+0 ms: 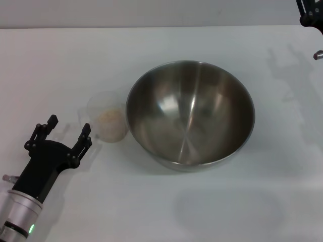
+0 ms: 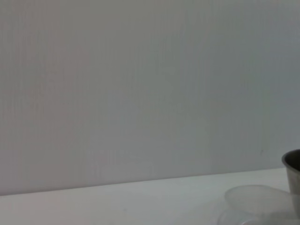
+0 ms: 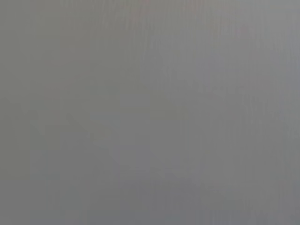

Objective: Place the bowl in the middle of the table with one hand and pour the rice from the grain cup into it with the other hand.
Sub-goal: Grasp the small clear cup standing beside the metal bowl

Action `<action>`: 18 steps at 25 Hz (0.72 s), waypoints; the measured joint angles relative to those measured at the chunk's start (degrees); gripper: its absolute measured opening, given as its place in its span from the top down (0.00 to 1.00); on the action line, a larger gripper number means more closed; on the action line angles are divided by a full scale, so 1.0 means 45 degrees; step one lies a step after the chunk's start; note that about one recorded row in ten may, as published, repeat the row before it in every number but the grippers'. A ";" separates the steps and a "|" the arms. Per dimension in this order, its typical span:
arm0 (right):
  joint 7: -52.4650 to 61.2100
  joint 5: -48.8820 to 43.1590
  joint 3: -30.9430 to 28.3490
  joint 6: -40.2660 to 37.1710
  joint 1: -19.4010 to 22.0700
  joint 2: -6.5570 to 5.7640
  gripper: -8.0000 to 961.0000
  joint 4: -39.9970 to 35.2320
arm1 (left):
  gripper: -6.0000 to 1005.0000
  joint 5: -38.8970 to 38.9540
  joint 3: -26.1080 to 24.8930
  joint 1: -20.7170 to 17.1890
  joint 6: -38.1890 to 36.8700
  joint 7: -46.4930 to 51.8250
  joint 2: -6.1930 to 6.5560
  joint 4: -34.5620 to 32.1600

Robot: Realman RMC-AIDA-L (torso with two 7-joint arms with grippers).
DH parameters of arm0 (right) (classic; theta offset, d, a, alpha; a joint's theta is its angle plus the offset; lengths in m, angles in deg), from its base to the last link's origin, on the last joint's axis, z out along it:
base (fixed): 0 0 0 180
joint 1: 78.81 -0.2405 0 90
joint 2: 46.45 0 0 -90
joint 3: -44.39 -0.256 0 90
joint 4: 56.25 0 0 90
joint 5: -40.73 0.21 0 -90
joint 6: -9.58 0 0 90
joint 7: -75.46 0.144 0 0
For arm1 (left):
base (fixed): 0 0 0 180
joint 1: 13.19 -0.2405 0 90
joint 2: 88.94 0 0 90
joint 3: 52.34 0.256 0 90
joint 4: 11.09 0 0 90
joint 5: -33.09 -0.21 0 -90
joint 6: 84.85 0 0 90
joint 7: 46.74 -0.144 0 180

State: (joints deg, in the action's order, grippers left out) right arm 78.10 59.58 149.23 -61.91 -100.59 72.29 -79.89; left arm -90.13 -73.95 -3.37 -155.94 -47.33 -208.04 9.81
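A plain, featureless grey surface across the whole view

The right gripper [image 1: 310, 15] is cut off at the head view's top corner, so its fingers can't be made out. The left wrist view clips the bowl [image 2: 292, 171] to 1 sliver of rim and the grain cup [image 2: 257, 200] along its base. The right wrist view is a featureless grey blur.

Pretty even, soft overhead light. The bowl [image 1: 190, 115] throws glare streaks inside, with faint arm shadows beyond it. Left wrist view looks hazy; the right wrist shot's just flat grey.
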 joint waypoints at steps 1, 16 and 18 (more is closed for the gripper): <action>0.0000 -0.0002 0.0001 0.0000 0.0007 0.0000 0.46 0.0000 | 0.22 0.0000 0.0000 0.0000 0.0000 0.0000 0.0000 0.0000; -0.0001 -0.0011 0.0121 -0.0013 0.0009 0.0020 0.46 0.0000 | 0.22 0.0019 -0.0611 0.0400 0.0559 -0.0104 0.0000 -0.0055; 0.0000 -0.0011 0.0126 -0.0012 -0.0004 0.0021 0.46 0.0000 | 0.22 0.0020 -0.0721 0.0502 0.0851 -0.0104 0.0000 -0.0056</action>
State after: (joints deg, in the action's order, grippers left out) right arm 78.10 59.53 149.79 -61.97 -100.61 72.38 -79.89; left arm -90.04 -77.19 -1.11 -152.11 -47.80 -208.04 9.56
